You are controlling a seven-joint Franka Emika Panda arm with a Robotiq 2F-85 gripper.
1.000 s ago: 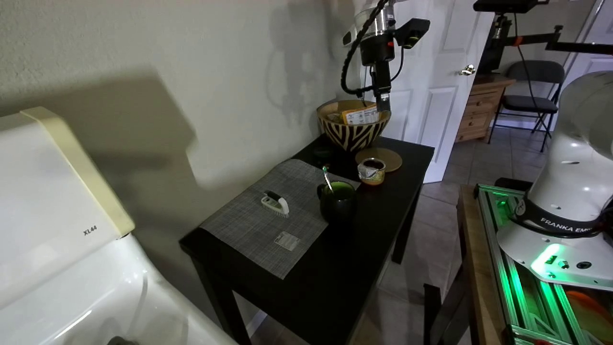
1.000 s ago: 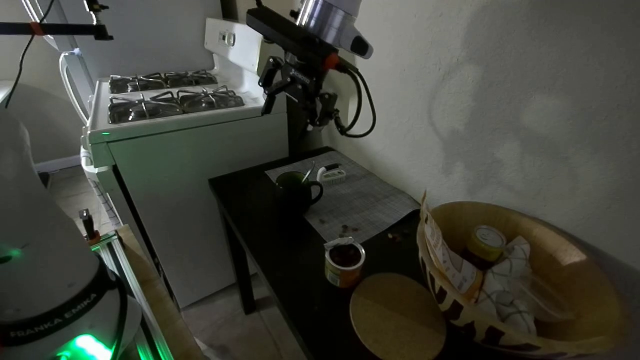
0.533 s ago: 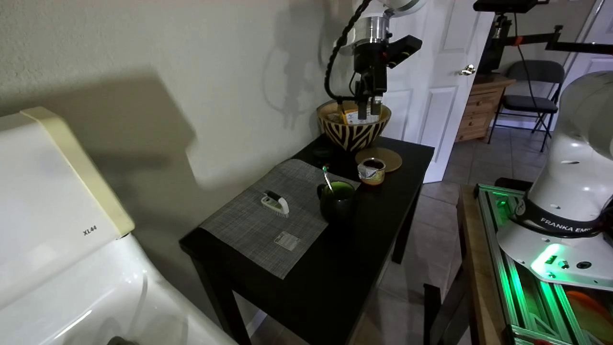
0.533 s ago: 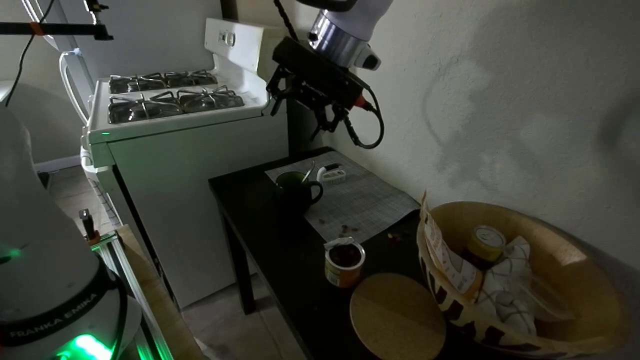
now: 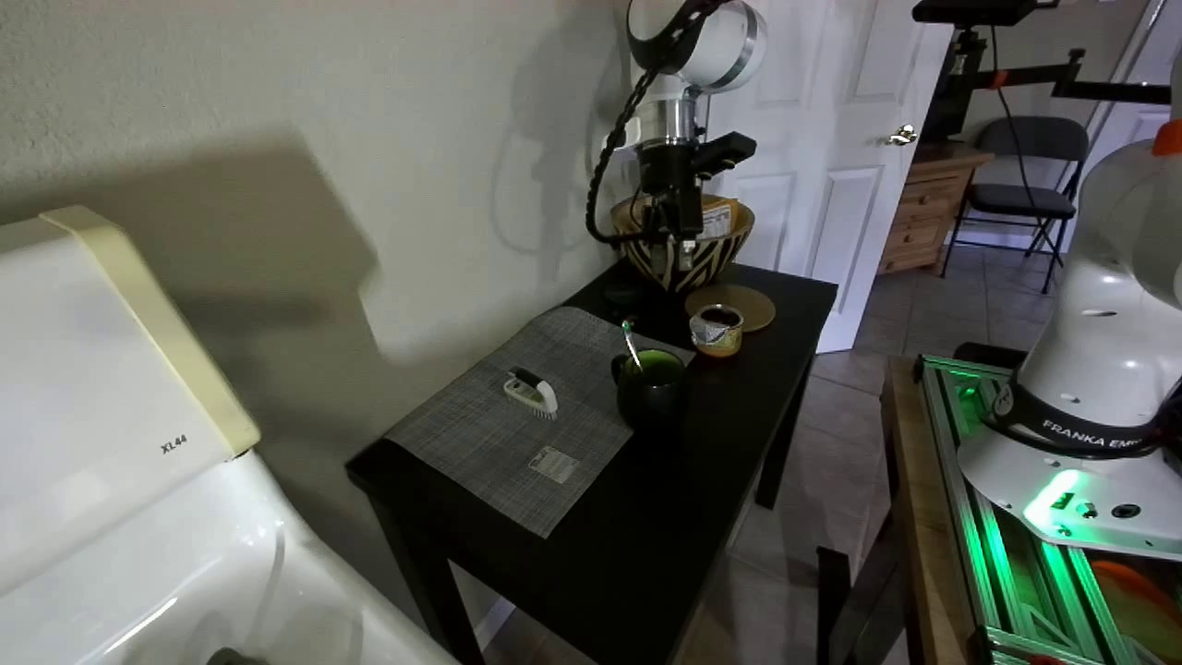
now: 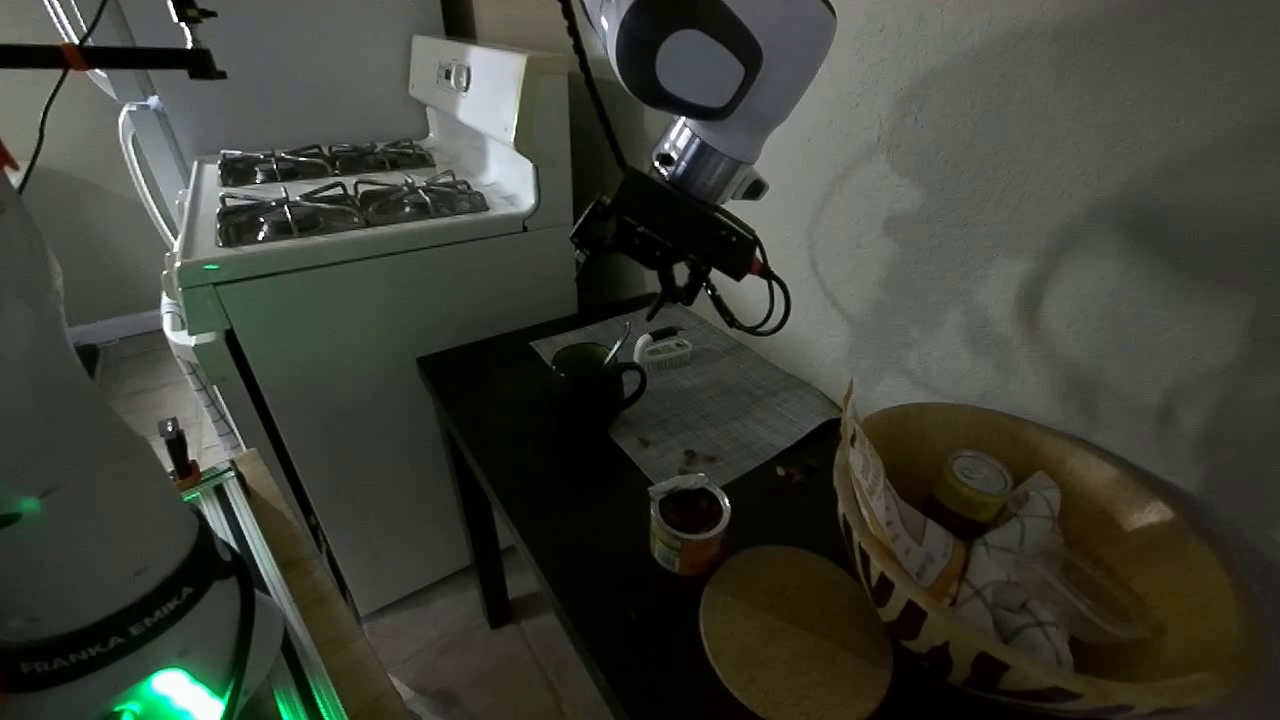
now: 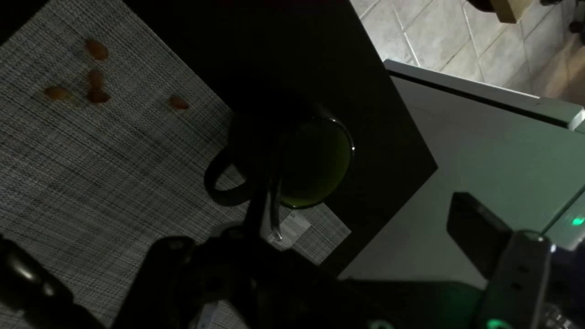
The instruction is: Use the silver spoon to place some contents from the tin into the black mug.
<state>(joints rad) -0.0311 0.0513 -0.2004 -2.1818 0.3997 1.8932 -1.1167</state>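
Note:
The black mug (image 5: 652, 399) stands upright on the dark table, with a greenish inside; it also shows in the wrist view (image 7: 320, 160). The silver spoon (image 5: 632, 344) leans in the mug with its handle sticking out over the rim; it shows too in an exterior view (image 6: 617, 342). The tin (image 6: 688, 530) is a small round can with dark contents and a peeled-back foil lid, standing apart from the mug. My gripper (image 7: 361, 200) is open and empty, above the mug and spoon. In the wrist view the spoon handle (image 7: 275, 212) shows close beside the left finger.
A white-and-black brush (image 5: 533, 395) lies on the grey placemat (image 6: 720, 410) beside the mug. Several brown bits (image 7: 96, 49) lie on the mat. A round tan board (image 6: 795, 635) and a large patterned basket (image 6: 1010, 412) are beyond the tin. A white stove (image 6: 400, 400) stands by the table.
My gripper has come down towards the table, shifting left in an exterior view and nearer the mug, with its fingers apart. The mug, spoon and tin have not moved.

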